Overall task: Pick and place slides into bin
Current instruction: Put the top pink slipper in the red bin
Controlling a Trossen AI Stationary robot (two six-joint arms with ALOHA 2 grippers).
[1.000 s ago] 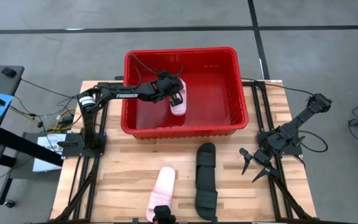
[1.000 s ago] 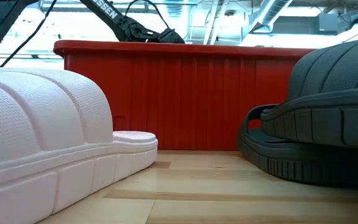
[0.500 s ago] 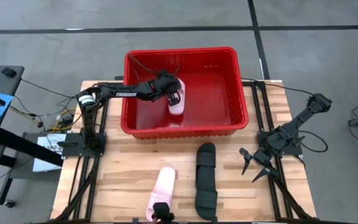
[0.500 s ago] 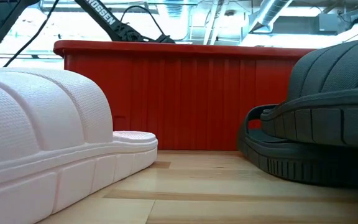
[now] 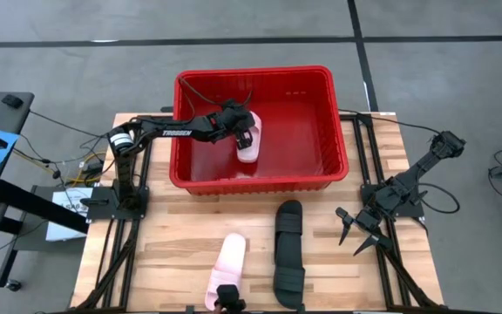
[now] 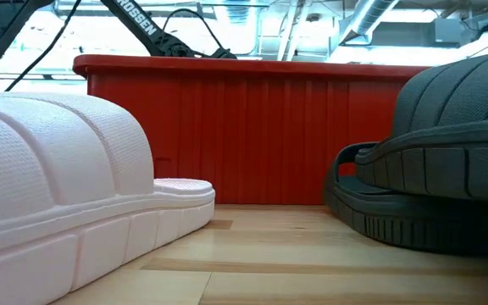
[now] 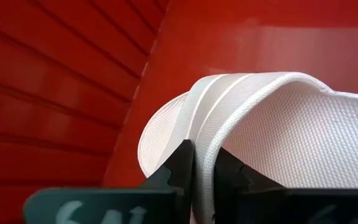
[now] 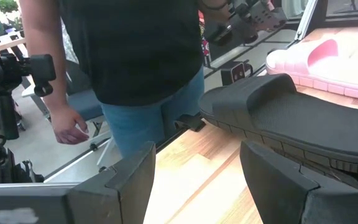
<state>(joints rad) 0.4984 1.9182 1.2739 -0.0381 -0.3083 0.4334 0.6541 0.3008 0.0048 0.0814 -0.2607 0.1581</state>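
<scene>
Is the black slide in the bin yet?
No, in the high view the black slide lies on the table, outside the red bin.

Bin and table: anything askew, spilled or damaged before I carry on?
Nothing stands out. The bin sits square on the table. The left gripper pinches the strap of a pink slide inside it. One pink slide and the stacked black slides lie flat at the near edge. The right gripper waits, open.
</scene>
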